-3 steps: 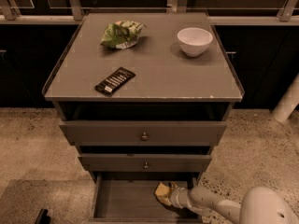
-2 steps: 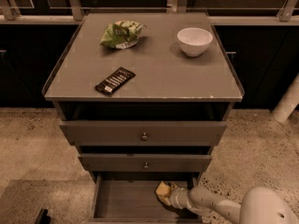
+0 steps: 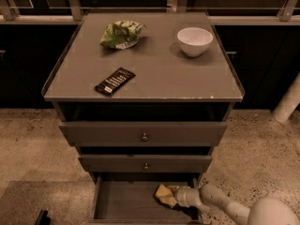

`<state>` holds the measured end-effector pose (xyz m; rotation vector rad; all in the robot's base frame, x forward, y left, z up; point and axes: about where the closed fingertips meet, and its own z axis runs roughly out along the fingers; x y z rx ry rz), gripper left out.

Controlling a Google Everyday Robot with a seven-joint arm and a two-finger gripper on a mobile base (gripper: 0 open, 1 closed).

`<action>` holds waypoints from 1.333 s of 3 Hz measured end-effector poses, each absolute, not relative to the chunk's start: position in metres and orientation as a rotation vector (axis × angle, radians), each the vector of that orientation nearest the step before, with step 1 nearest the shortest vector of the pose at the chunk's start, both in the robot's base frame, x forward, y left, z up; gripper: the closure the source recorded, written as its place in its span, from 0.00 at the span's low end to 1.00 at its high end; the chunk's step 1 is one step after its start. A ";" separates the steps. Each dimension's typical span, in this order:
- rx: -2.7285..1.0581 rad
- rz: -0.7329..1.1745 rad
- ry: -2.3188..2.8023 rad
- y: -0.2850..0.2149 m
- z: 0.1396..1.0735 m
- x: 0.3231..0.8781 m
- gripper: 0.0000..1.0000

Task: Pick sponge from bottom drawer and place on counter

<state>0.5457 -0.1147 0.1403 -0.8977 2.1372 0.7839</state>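
- The gripper [image 3: 175,197] is low inside the bottom drawer [image 3: 123,203], at its right side, and it points to the left.
- Its tip meets the sponge [image 3: 163,194]; I cannot tell if it is open or closed on it, because the sponge and the pale wrist hide that part.
- The sponge is pale yellow and lies in the right half of the drawer, a little tilted, touching the tip of the gripper.
- The arm [image 3: 224,206] is white and comes from the lower right corner, over the right wall of the drawer.
- The bottom drawer is pulled out; the left part of its floor is bare.
- Above it the middle drawer [image 3: 108,163] and the top drawer [image 3: 103,133] each have one small knob, and both stand out a little from the cabinet.
- On the counter [image 3: 159,74] there are three things, well apart from each other: a green-white bag [image 3: 120,34] at the back left, a white bowl [image 3: 194,41] at the back right, and a flat black packet [image 3: 115,81] near the front left.
- The front edge of the counter is chipped on its right part.
- Around the cabinet the floor [image 3: 33,144] is speckled.
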 end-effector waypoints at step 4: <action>-0.893 1.183 2.127 -0.150 0.244 0.481 1.00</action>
